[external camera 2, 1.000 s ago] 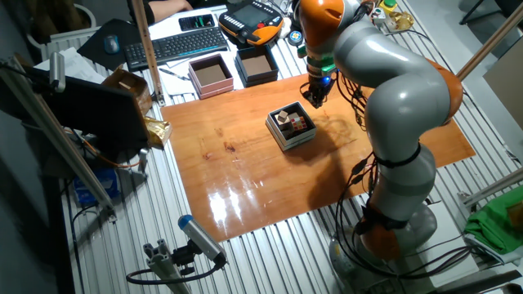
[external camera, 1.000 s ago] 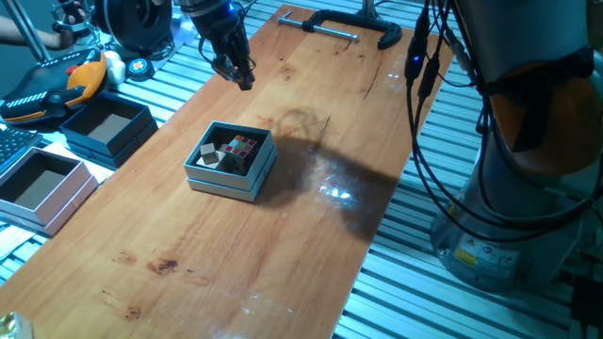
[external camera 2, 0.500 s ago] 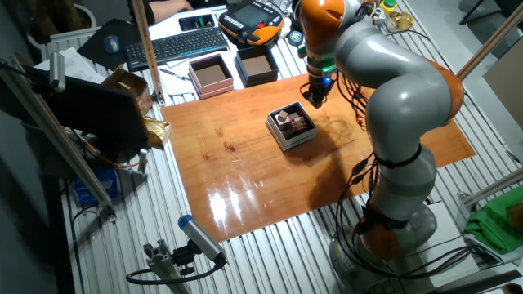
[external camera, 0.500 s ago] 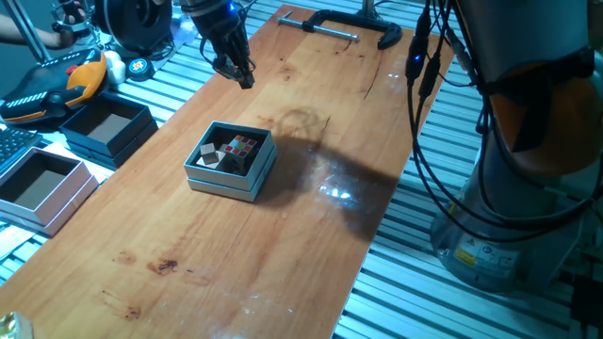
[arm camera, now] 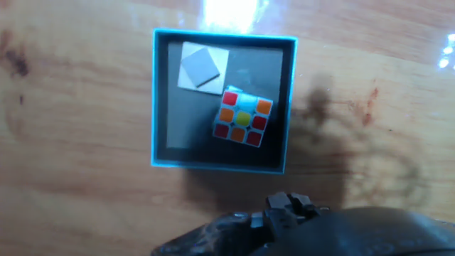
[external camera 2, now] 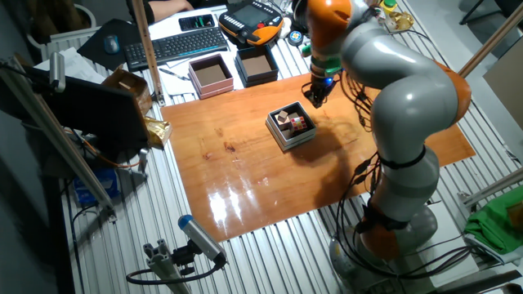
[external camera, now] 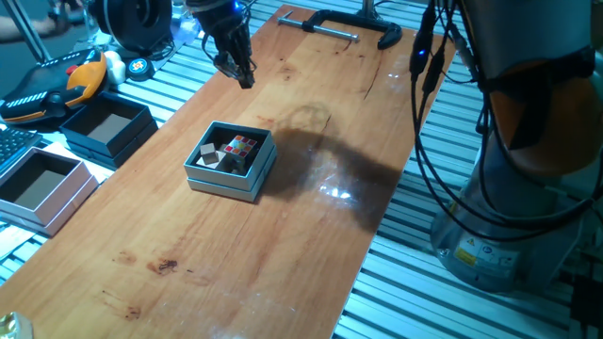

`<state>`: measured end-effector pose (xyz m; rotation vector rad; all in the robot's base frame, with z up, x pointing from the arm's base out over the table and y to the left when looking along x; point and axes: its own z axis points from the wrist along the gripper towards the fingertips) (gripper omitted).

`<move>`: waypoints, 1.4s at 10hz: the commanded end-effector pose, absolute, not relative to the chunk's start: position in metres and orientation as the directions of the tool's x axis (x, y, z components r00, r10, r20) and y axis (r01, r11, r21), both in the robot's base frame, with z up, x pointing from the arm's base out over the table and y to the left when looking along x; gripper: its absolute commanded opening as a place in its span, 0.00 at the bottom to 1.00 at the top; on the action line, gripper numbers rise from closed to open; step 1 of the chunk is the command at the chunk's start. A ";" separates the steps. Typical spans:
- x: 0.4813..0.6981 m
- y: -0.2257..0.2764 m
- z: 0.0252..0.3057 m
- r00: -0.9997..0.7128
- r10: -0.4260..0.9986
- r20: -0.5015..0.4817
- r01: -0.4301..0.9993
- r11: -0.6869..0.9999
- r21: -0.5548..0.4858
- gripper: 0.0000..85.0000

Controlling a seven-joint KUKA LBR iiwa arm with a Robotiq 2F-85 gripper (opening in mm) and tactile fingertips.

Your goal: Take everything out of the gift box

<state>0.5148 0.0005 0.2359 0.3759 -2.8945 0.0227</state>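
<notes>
The gift box (external camera: 219,184) with pale grey-blue sides sits mid-table; it also shows in the other fixed view (external camera 2: 286,140) and the hand view (arm camera: 153,99). Inside lie the multicoloured puzzle cube (external camera: 242,148) (external camera 2: 298,124) (arm camera: 242,118) and the plain grey cube (external camera: 209,156) (external camera 2: 283,117) (arm camera: 201,65). I can also make out the tiny pale grey block there. My gripper (external camera: 245,79) (external camera 2: 316,100) hangs above the table beyond the box, apart from it, empty, its fingers looking closed together.
A dark navy box (external camera: 108,127) (external camera 2: 257,64) and a larger white box with a brown inside (external camera: 38,185) (external camera 2: 210,75) stand off the table's left edge. A black clamp (external camera: 344,24) lies at the far end. Cables hang by the arm base (external camera: 528,188).
The arm has shifted slightly, the gripper staying in place. The box and its contents have not moved.
</notes>
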 end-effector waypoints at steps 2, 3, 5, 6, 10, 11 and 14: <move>0.515 0.001 0.236 -0.943 -0.260 0.207 -0.255 0.966 0.049 0.01; 0.515 0.001 0.236 -0.944 -0.265 0.198 -0.256 0.964 0.071 0.01; 0.515 0.001 0.236 -0.930 -0.276 0.242 -0.261 0.961 0.091 0.01; 0.515 0.001 0.236 -0.938 -0.243 0.246 -0.231 0.970 0.077 0.01; 0.548 0.044 0.240 -0.956 -0.204 0.212 -0.209 0.978 -0.001 0.09; 0.560 0.051 0.235 -0.955 -0.221 0.197 -0.224 0.975 0.003 0.20; 0.589 0.060 0.206 -0.940 -0.301 0.160 -0.309 0.950 -0.030 0.37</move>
